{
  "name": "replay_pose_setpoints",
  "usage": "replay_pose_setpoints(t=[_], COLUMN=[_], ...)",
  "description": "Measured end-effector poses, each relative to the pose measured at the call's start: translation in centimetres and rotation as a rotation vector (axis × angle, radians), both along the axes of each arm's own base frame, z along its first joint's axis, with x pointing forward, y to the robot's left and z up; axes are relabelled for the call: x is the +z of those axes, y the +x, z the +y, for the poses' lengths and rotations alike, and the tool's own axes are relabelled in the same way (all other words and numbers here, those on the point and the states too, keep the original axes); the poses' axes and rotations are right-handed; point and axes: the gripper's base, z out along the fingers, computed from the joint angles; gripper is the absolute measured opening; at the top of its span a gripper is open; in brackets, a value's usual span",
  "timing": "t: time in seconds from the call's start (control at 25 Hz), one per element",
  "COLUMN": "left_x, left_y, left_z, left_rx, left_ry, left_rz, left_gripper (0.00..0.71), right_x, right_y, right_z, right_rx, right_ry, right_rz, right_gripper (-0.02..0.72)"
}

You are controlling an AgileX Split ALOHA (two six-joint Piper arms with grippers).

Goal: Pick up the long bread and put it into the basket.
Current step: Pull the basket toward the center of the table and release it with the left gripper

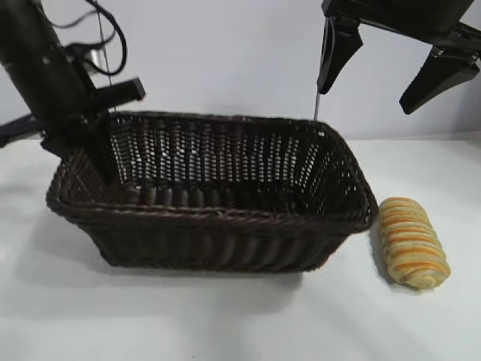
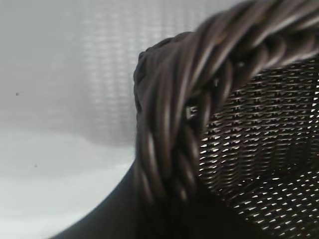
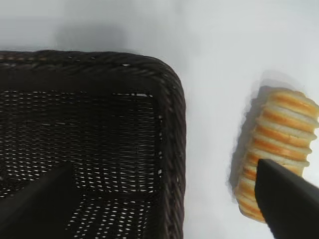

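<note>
The long bread (image 1: 412,242), a tan loaf with orange ridges, lies on the white table just right of the basket (image 1: 225,218). It also shows in the right wrist view (image 3: 279,134). The large dark wicker basket is empty. My right gripper (image 1: 364,99) is open and empty, high above the basket's right end and the bread; in its own view (image 3: 162,199) one finger overlaps the loaf. My left gripper (image 1: 98,154) sits at the basket's back left corner, with its fingers close on both sides of the braided rim (image 2: 199,74).
The white table (image 1: 240,323) stretches in front of the basket and to the right past the bread. A plain light wall stands behind. Cables hang by the left arm.
</note>
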Motion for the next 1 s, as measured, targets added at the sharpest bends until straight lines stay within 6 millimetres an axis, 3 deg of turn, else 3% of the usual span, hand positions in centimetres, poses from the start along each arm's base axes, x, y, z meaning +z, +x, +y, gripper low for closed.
replay_pose_setpoints(t=[0.48,0.56,0.64,0.8,0.84,1.0], left_x=[-0.7,-0.7,-0.6,-0.6,-0.5,1.2], left_y=[0.7,0.7,0.7,0.6,0.6,0.4], left_z=[-0.2,-0.2,-0.3,-0.3,-0.2,0.5], left_rx=[0.033,0.034,0.037,0.055,0.059,0.065], left_ry=[-0.018,-0.019,-0.025,-0.029,-0.025,-0.009], left_rz=[-0.034,-0.034,-0.034,-0.019,-0.014,-0.041], left_gripper=[0.099,0.125,0.213,0.532,0.585,0.656], right_x=[0.0,0.0,0.0,0.0,0.0,0.0], right_y=[0.0,0.0,0.0,0.0,0.0,0.0], right_z=[0.0,0.0,0.0,0.0,0.0,0.0], right_rx=[0.0,0.0,0.0,0.0,0.0,0.0], right_ry=[0.0,0.001,0.001,0.001,0.001,0.0], right_rz=[0.0,0.0,0.0,0.0,0.0,0.001], right_gripper=[0.696,0.696,0.696,0.696,0.696,0.696])
